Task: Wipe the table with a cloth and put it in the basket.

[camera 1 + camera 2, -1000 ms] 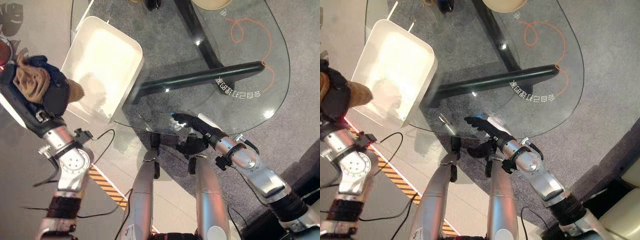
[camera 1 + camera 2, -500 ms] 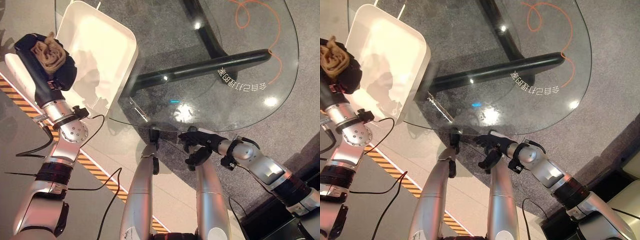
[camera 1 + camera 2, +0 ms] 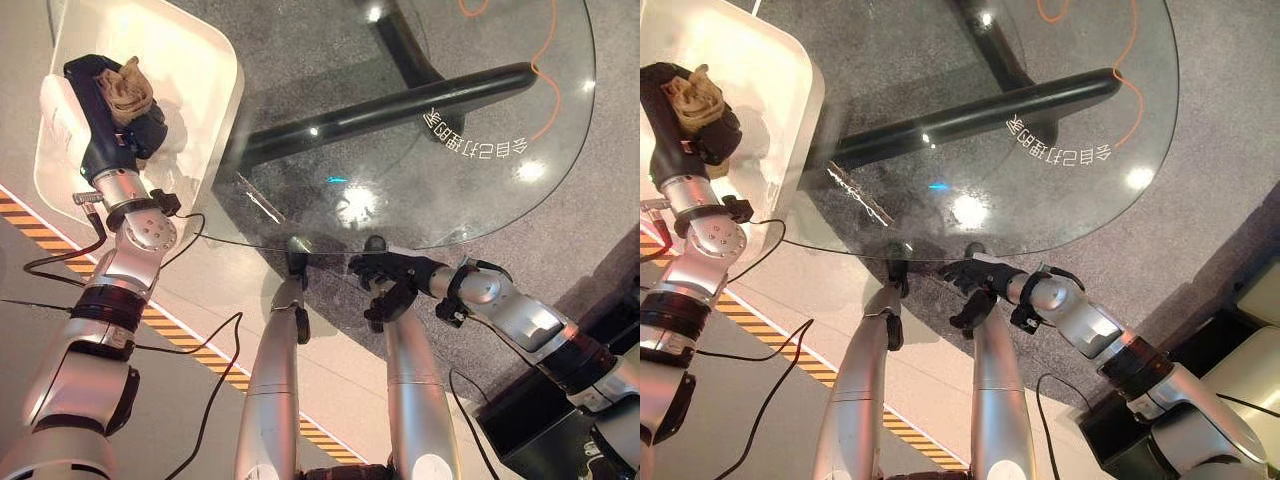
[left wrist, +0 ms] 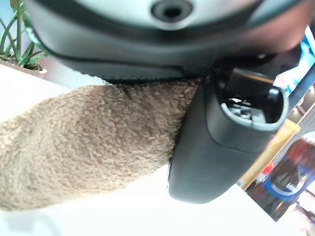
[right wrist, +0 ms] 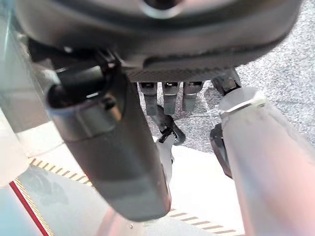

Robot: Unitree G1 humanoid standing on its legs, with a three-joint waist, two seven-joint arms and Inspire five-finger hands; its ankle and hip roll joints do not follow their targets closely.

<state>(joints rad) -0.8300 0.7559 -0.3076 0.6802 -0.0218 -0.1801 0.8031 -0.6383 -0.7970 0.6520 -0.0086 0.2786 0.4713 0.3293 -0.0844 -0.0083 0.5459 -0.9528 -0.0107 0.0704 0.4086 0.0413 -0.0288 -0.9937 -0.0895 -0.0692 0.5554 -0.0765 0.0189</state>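
Tan cloth [image 3: 124, 85]: bunching in left hand [image 3: 112, 125], fingers curling round it, hovering over white basket [image 3: 205, 60] on glass table [image 3: 480, 190]. Likely handling light, soft, limp and fuzzy; gripping anywhere by a gathered fold. Right hand [image 3: 385, 285]: hanging below table edge, fingers staying open, carrying nothing.

My left hand [image 3: 112, 120] is hanging over the white basket [image 3: 205, 70], and the cloth [image 3: 128, 85] is bunched in its fingers. The basket's inside is lying open below, with its walls standing all around. The glass table [image 3: 470, 180] is sitting under the basket. My right hand [image 3: 385, 280] is hanging past the table's near edge.
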